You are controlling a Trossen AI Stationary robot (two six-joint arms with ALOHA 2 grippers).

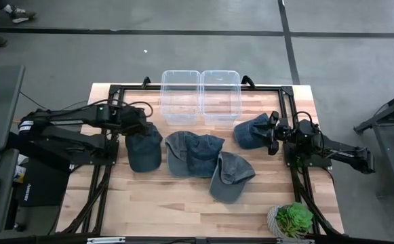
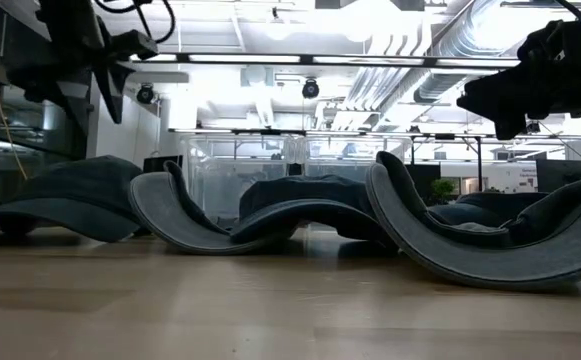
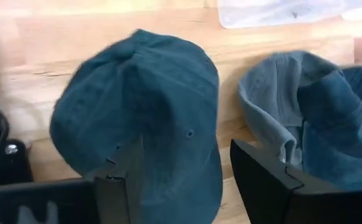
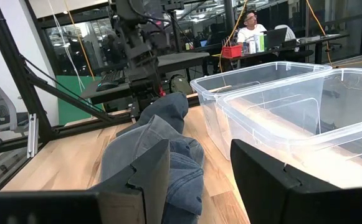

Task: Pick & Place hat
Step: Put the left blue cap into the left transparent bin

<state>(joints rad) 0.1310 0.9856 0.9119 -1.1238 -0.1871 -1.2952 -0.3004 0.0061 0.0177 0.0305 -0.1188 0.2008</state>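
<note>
- Left gripper [image 1: 140,126] hangs over the dark blue hat [image 1: 144,148] at the table's left side, its two fingers spread apart above the crown and grasping nothing.
- Right gripper [image 1: 272,133] sits at the table's right side, jaws parted, well above a blue hat [image 1: 252,131] that lies beneath it; it does not touch the cloth.
- Wooden table [image 1: 169,203] carries everything, framed by black rails.
- Two clear plastic bins [image 1: 200,95] stand side by side, touching, at the far edge.
- Grey-blue hat [image 1: 192,153] lies crumpled at the centre, between the two arms.
- Another grey hat [image 1: 229,177] lies brim outward, nearer the front edge.
- Small potted plant [image 1: 292,219] sits at the front right corner.
</note>
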